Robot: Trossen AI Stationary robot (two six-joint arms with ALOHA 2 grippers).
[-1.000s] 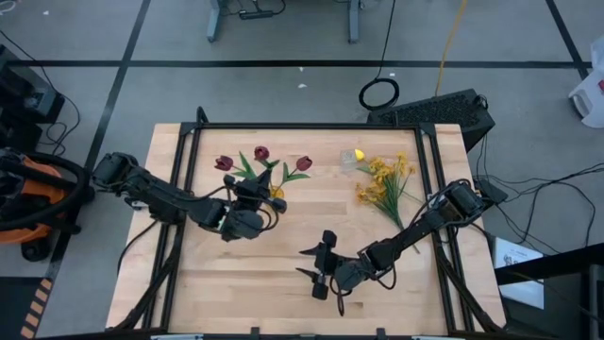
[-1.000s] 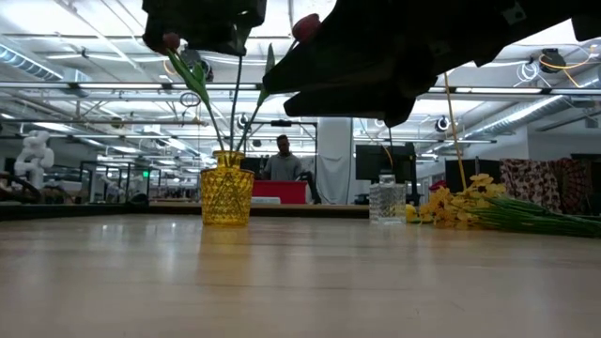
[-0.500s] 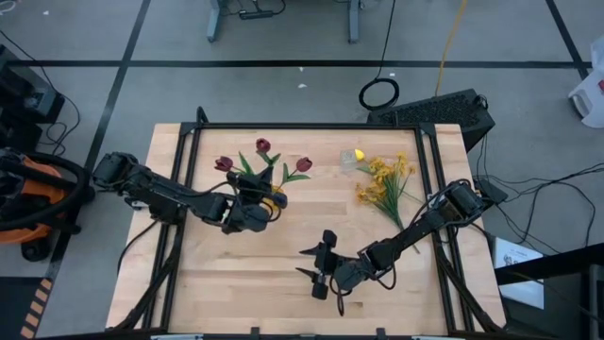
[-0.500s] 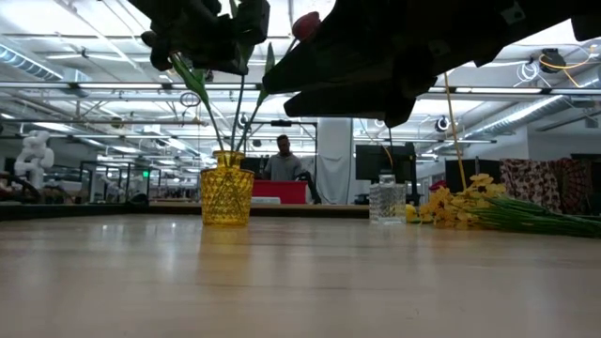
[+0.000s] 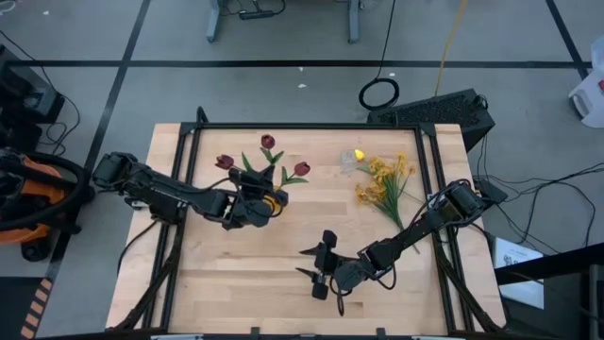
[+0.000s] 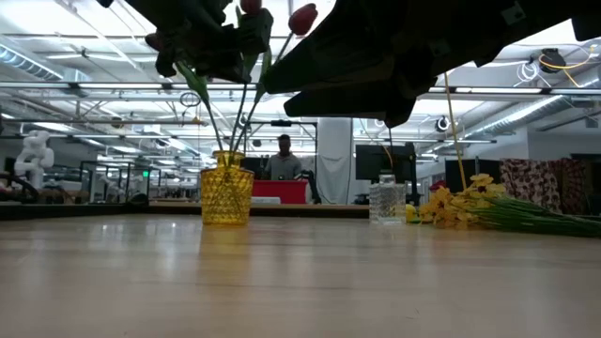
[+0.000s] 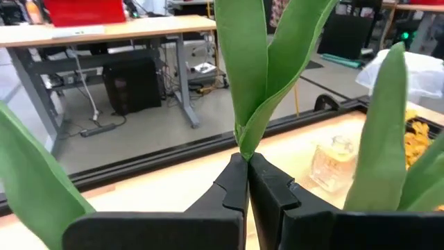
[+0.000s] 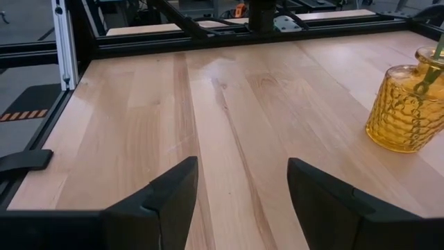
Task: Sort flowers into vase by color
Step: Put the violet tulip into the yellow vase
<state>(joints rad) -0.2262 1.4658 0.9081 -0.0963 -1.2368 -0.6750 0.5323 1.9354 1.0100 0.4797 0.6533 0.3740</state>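
The left claw (image 7: 246, 184) is hanging above the amber vase (image 6: 226, 189), its two dark, angular fingers pressed together on the thin green stem of a red tulip (image 5: 301, 170), right where two long, smooth, blade-shaped leaves (image 7: 253, 62) are splitting off. Just under this claw, the vase is showing as a squat glass pot with a bumpy, faceted surface, standing on the pale, straight-grained wooden table (image 8: 229, 125). Three dark red tulips are fanning out of it, their cup-shaped heads spreading beyond the claw, toward the far edge of the table.

Further beyond the left claw and off to its right, a small clear glass vase (image 6: 386, 198) is standing upright with a yellow flower head beside it. Beside that vase, a loose bundle of yellow blossom sprays (image 5: 385, 179) is lying flat on the wood, its many small ruffled blooms clustered at one end and its green stems (image 6: 549, 218) trailing away.

The right claw (image 8: 243, 194) is waiting low over bare table, its broad, matte fingers standing apart and holding nothing, with the amber vase well ahead of it.
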